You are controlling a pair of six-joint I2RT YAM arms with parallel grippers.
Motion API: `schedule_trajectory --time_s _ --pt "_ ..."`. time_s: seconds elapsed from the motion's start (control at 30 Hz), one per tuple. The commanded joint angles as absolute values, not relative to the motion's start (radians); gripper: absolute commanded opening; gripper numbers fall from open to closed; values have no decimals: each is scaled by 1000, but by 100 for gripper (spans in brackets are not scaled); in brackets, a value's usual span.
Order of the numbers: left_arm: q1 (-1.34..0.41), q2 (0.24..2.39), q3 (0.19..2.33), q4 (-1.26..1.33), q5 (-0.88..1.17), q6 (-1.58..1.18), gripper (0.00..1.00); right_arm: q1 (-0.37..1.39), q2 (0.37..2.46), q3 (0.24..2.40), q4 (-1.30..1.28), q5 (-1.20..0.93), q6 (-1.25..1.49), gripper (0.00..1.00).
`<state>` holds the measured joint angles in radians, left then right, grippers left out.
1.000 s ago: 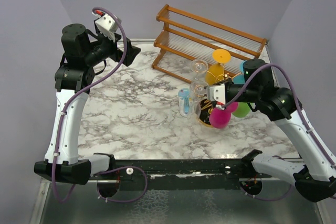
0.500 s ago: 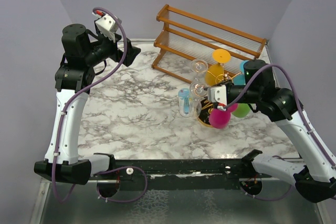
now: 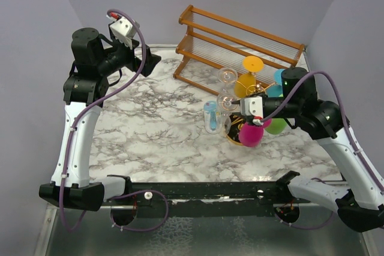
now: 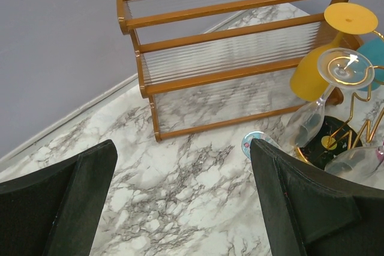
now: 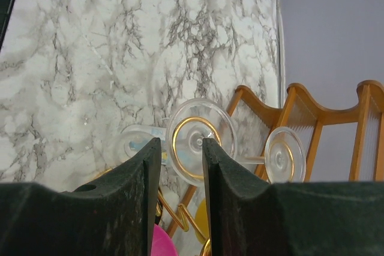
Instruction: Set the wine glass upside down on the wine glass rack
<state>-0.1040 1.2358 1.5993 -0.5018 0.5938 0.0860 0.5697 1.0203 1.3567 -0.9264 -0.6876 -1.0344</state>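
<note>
A clear wine glass [image 3: 225, 101] with a gold-ringed foot [image 5: 201, 138] hangs foot-up on the gold wire wine glass rack [image 3: 235, 137], whose black base [image 4: 327, 145] rests on the marble. My right gripper [image 3: 242, 105] is just right of that foot. In the right wrist view the gripper [image 5: 181, 145] is open by a narrow gap, and the foot shows beyond the fingertips with nothing pinched between them. My left gripper [image 3: 150, 61] hovers wide open and empty at the back left, and the left wrist view shows only marble between the fingers of the gripper [image 4: 183, 148].
More glasses hang on the rack: a second clear one [image 3: 227, 76], yellow [image 3: 246, 85], pink [image 3: 252, 135], green [image 3: 276, 126] and teal. A brown wooden slatted shelf [image 3: 240, 43] stands behind, by the back wall.
My right gripper has drawn back slightly to the right from the clear glass and its jaws have parted a little. The glass stays on the rack. The left arm is still.
</note>
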Motion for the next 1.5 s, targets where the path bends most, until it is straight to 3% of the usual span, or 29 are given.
schedule_trajectory --time_s 0.0,0.27,0.57,0.77,0.9,0.97,1.0,1.47 --pt "-97 1213 1589 -478 603 111 96 568 999 1406 -880 -738 -920 34" --pt "-97 1209 1580 -478 552 148 96 473 973 1423 -682 -635 -671 34" --pt "-96 1182 1529 -439 412 200 97 281 934 1325 -384 -86 -389 37" --pt "-97 1154 1498 -401 305 211 99 250 925 1249 -273 59 -331 41" --pt "-97 1127 1452 -359 259 174 99 228 936 1172 -175 124 -265 66" --pt "-97 1117 1426 -333 238 153 99 217 942 1135 -117 169 -205 97" --pt "-97 1113 1411 -317 218 135 99 210 942 1116 -90 195 -173 100" --pt "-97 1073 1320 -234 -47 24 99 137 945 1124 -22 340 -28 100"
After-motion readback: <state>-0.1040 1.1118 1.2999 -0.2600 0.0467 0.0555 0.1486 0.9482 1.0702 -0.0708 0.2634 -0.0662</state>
